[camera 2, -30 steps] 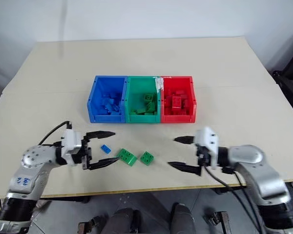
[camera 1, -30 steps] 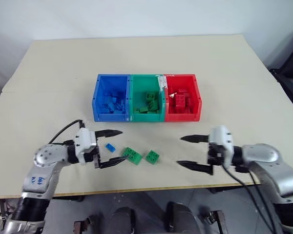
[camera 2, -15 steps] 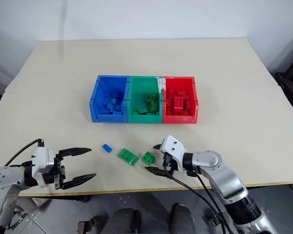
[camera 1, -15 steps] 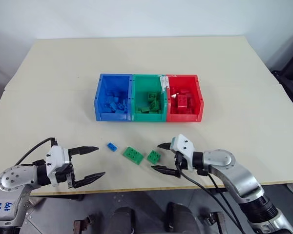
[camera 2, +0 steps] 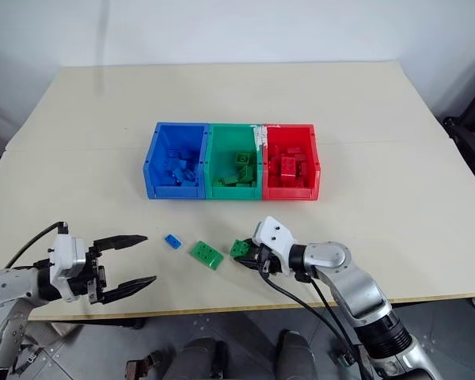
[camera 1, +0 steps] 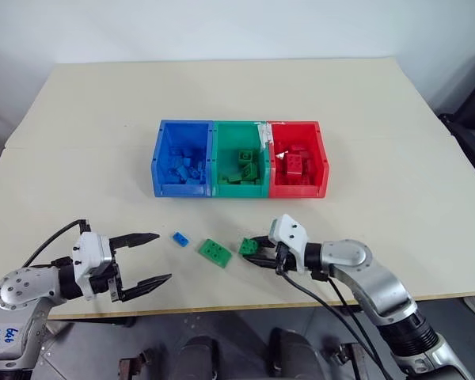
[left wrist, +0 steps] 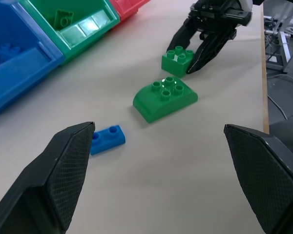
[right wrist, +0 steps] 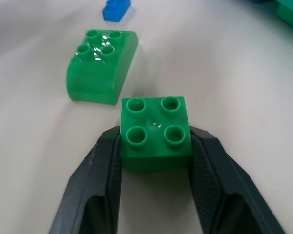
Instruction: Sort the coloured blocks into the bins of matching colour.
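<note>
Nearest, on the table [camera 1: 396, 150]: three loose blocks, counted as one small blue block [camera 1: 180, 237], one rounded green block [camera 1: 214, 252] with four studs, one square green block [right wrist: 156, 132] with four studs. Right gripper [right wrist: 155, 148] clamped on the square green block, a finger pressed to each side, block seemingly on the tabletop. Left gripper [camera 1: 140, 258] spread wide, holding nothing, well apart from the blue block. Farther back, three joined bins in a row: blue bin [camera 1: 160, 158], green bin [camera 1: 239, 130], red bin [camera 1: 321, 154], each holding bricks of its own colour, too jumbled to count.
</note>
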Robot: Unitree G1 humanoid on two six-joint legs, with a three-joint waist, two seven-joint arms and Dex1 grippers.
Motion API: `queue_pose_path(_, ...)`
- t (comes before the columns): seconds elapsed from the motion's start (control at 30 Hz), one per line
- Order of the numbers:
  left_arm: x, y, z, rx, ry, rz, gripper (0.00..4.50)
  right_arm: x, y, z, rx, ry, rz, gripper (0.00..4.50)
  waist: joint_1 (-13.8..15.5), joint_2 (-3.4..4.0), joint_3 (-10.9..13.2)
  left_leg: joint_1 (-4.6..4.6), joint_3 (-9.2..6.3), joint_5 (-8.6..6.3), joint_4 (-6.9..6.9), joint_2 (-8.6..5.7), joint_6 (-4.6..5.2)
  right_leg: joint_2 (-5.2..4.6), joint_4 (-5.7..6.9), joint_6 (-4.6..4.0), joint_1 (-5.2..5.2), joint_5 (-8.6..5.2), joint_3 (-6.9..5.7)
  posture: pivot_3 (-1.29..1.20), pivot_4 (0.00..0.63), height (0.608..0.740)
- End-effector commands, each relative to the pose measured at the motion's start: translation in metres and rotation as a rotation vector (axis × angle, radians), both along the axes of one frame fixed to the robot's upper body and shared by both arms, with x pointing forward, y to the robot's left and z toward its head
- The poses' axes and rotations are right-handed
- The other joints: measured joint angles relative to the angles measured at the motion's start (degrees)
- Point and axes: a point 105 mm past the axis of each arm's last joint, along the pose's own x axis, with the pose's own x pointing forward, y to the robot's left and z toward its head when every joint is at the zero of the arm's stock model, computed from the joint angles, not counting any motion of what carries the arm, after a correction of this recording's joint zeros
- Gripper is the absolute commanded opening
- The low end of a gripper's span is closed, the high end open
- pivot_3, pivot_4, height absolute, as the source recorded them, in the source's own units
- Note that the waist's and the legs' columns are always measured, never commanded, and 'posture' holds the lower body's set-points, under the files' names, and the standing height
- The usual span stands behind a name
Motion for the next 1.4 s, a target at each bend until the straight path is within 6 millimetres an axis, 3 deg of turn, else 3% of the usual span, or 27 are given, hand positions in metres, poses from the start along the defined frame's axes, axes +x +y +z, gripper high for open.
queue_pose_path(0.03,0.002,0.003,0.014,-0.057,-0.061,0.059,4.50,0.012,-0.003,0.039,0.124,-0.065,-0.012,1.47,0.0,0.00,0.0,0.00,0.00,0.00,0.00,0.01,0.00,0.00,0.00,0.00,0.00,0.00,0.00,0.00,0.150,0.740)
queue_pose_path(0.13,0.006,0.017,0.021,-0.115,-0.086,0.169,4.50,0.034,0.003,0.084,0.253,-0.120,-0.041,1.47,-0.4,-0.01,0.0,0.02,-0.06,0.00,0.00,0.08,0.00,0.02,0.08,-0.01,-0.09,0.01,0.09,0.00,0.150,0.740)
queue_pose_path(0.2,0.004,0.025,0.020,-0.119,-0.086,0.211,4.50,0.052,0.008,0.104,0.289,-0.160,-0.095,1.47,-0.8,0.00,0.0,0.05,-0.15,0.00,0.00,0.19,-0.05,0.09,0.12,-0.08,-0.13,0.02,0.11,0.00,0.150,0.740)
queue_pose_path(0.33,-0.003,0.035,0.012,-0.111,-0.072,0.269,4.50,0.087,0.023,0.125,0.286,-0.235,-0.166,1.47,-1.6,-0.01,0.0,0.05,-0.05,-0.03,-0.02,0.21,-0.10,0.12,0.20,-0.16,-0.19,-0.02,0.09,0.00,0.150,0.740)
queue_pose_path(0.47,-0.004,0.037,0.009,-0.110,-0.074,0.296,4.50,0.111,0.030,0.127,0.261,-0.248,-0.223,2.81,-1.5,-0.02,0.0,-0.03,0.13,-0.04,-0.03,0.21,-0.09,0.12,0.22,-0.20,-0.23,-0.04,0.02,0.00,0.150,0.740)
queue_pose_path(0.57,-0.004,0.034,0.008,-0.111,-0.077,0.296,4.50,0.116,0.033,0.130,0.260,-0.294,-0.216,3.86,-1.5,-0.02,0.0,-0.04,0.15,-0.04,-0.03,0.21,-0.09,0.11,0.22,-0.20,-0.24,-0.04,0.03,0.00,0.150,0.740)
queue_pose_path(0.63,-0.004,0.033,0.008,-0.112,-0.081,0.298,4.50,0.110,0.031,0.134,0.280,-0.319,-0.168,4.48,-1.6,-0.01,0.0,-0.04,0.15,-0.04,-0.03,0.21,-0.09,0.11,0.22,-0.20,-0.24,-0.04,0.03,0.00,0.150,0.740)
queue_pose_path(0.7,-0.004,0.033,0.008,-0.113,-0.083,0.299,4.50,0.105,0.030,0.136,0.297,-0.336,-0.132,4.48,-1.7,-0.01,0.0,-0.04,0.16,-0.04,-0.04,0.22,-0.10,0.12,0.22,-0.20,-0.26,-0.04,0.03,0.00,0.150,0.740)
queue_pose_path(0.8,0.000,0.043,0.016,-0.142,-0.106,0.333,4.50,0.069,0.007,0.136,0.350,-0.360,0.070,4.48,-1.2,-0.05,0.0,-0.05,0.13,-0.05,-0.04,0.26,-0.10,0.13,0.22,-0.20,-0.25,-0.04,0.00,0.00,0.150,0.740)
queue_pose_path(0.93,0.004,0.062,0.016,-0.120,-0.090,0.376,4.50,0.016,-0.032,0.120,0.372,-0.344,0.296,4.48,-0.3,-0.08,0.0,-0.06,0.11,-0.15,-0.03,0.22,0.01,0.08,0.10,-0.20,-0.15,-0.04,-0.07,0.00,0.150,0.740)
queue_pose_path(1.0,0.004,0.072,0.014,-0.097,-0.086,0.392,4.50,0.002,-0.046,0.111,0.353,-0.355,0.330,4.48,-0.2,-0.08,0.0,-0.05,0.19,-0.17,-0.04,0.19,0.01,0.10,0.01,-0.19,-0.14,-0.04,-0.08,0.00,0.150,0.740)
queue_pose_path(1.17,-0.005,0.105,0.007,-0.042,-0.047,0.451,4.50,-0.025,-0.091,0.074,0.217,-0.173,0.320,4.48,-0.4,-0.09,0.0,0.06,0.32,-0.20,-0.04,0.38,-0.08,0.25,-0.02,-0.19,-0.12,-0.04,-0.07,0.00,0.150,0.740)
queue_pose_path(1.23,-0.011,0.113,0.001,-0.014,-0.015,0.456,4.50,-0.026,-0.102,0.068,0.203,-0.160,0.280,4.48,-0.4,-0.10,0.0,0.07,0.34,-0.22,-0.03,0.39,-0.11,0.27,-0.07,-0.19,-0.12,-0.04,-0.06,0.00,0.150,0.740)
queue_pose_path(1.3,-0.016,0.114,-0.005,0.021,0.028,0.434,4.50,-0.025,-0.105,0.065,0.196,-0.145,0.258,4.48,-0.6,-0.09,0.0,0.08,0.37,-0.22,-0.04,0.41,-0.11,0.27,-0.08,-0.19,-0.12,-0.04,-0.05,0.00,0.150,0.740)
queue_pose_path(1.4,-0.016,0.090,-0.006,0.106,0.045,0.284,4.50,-0.020,-0.112,0.061,0.169,-0.170,0.214,4.48,-0.5,-0.11,-0.1,0.12,0.37,-0.22,-0.03,0.42,-0.12,0.27,-0.03,-0.20,-0.12,-0.03,-0.02,0.00,0.150,0.740)
